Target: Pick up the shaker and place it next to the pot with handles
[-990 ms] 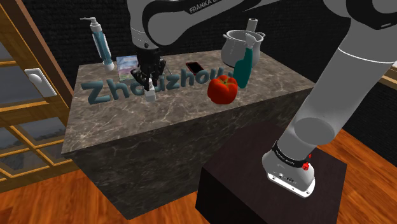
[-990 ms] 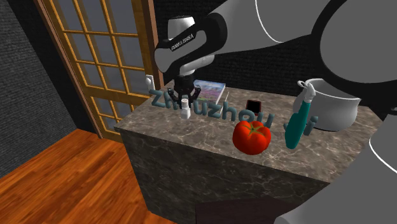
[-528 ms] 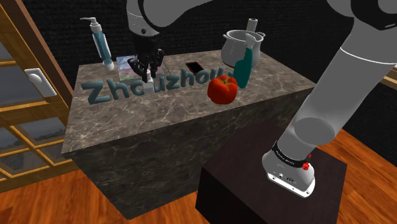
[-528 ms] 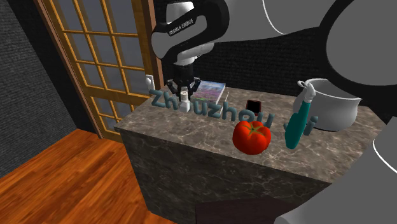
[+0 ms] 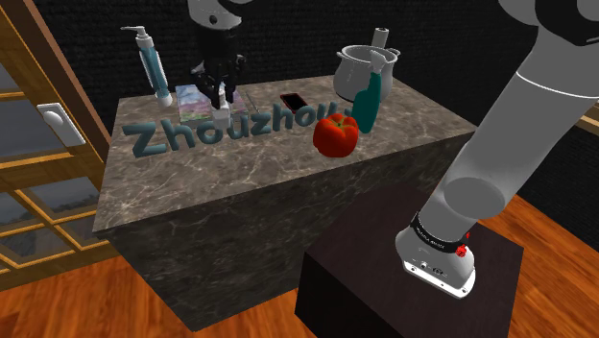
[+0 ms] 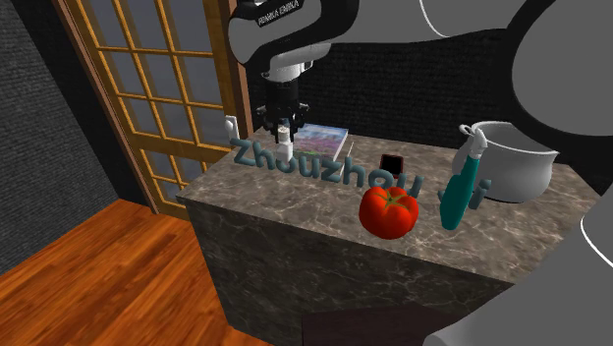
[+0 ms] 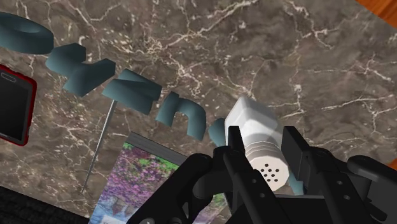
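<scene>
The end effector (image 7: pixel 264 153) clasps a white shaker (image 7: pixel 253 124) with a boxy body and a ribbed cap dotted with small holes.

The teal spray bottle (image 5: pixel 367 104) hides part of the pot (image 5: pixel 350 69).

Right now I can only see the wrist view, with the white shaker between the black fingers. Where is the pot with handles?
Observer: The white pot stands at the counter's far corner, toward the shoulder view's right, well away from the shaker.
Operator: Is something standing near it?
Observer: Yes, a teal spray bottle stands right in front of the pot, overlapping it in the shoulder view.
Operator: Is my shaker off the table?
Observer: It looks so. The gripper holds it above the counter, close to the book.
</scene>
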Robot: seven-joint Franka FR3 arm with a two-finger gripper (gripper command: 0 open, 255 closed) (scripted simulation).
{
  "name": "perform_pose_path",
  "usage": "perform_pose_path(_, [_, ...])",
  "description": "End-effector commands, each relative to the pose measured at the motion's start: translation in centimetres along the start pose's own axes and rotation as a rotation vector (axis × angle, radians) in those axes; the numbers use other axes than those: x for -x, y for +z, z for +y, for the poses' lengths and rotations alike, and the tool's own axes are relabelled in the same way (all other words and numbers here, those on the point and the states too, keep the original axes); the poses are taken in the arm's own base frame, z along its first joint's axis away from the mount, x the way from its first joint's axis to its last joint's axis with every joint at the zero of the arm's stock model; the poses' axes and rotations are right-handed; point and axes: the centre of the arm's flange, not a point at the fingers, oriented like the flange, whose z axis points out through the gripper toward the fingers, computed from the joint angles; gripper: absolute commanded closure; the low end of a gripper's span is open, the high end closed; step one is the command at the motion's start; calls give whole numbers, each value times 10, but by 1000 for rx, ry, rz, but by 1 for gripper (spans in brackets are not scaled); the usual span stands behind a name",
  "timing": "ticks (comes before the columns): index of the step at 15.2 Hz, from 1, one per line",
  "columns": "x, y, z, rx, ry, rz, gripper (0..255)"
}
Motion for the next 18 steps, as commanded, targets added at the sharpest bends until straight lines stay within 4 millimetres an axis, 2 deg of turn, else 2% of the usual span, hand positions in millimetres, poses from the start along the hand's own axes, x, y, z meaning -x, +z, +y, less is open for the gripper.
perform_pose_path(1, [-2, -10, 0, 0, 0, 0, 255])
perform_pose_path(18, [-15, -99, 1, 0, 0, 0, 255])
